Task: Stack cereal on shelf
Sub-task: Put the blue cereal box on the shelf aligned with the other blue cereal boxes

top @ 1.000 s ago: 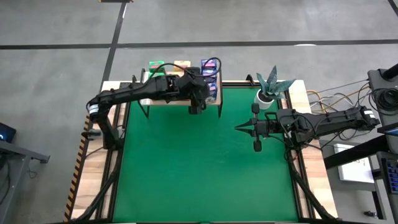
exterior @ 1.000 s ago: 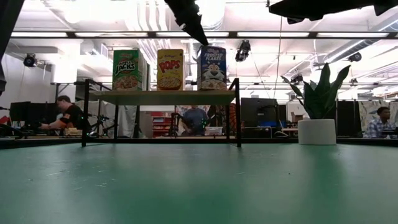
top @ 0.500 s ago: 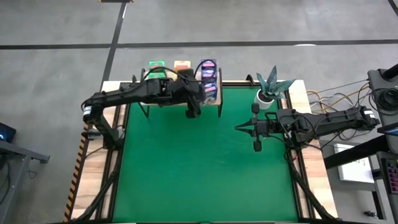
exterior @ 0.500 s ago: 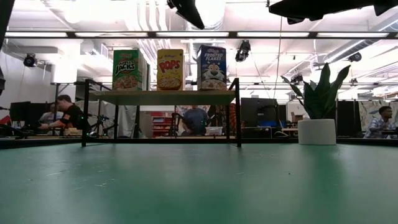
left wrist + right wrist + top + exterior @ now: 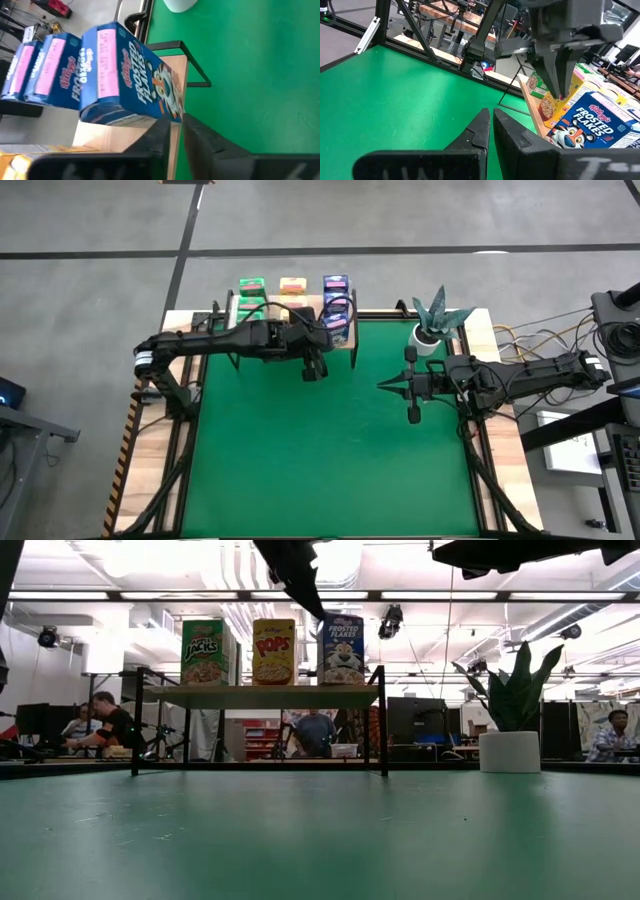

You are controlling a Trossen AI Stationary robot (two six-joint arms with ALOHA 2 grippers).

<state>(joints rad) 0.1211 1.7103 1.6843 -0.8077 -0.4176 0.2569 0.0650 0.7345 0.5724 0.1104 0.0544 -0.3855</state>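
The shelf stands at the mat's far edge, its pale plank on black legs. Cereal boxes stand upright on it in three rows: green, yellow and blue. The front blue box stands on its bottom at the plank's right end. My left gripper hangs shut and holding nothing just in front of the shelf's near edge, fingers pointing down. My right gripper waits shut over the mat's right side.
A potted plant in a white pot stands at the mat's far right corner, right of the shelf. The green mat spreads out in front of the shelf. People sit and stand in the room beyond the table.
My left gripper has drawn back from over the shelf's right end toward the table's near edge, and its fingers have shut with nothing between them. The blue box stays standing on the plank.
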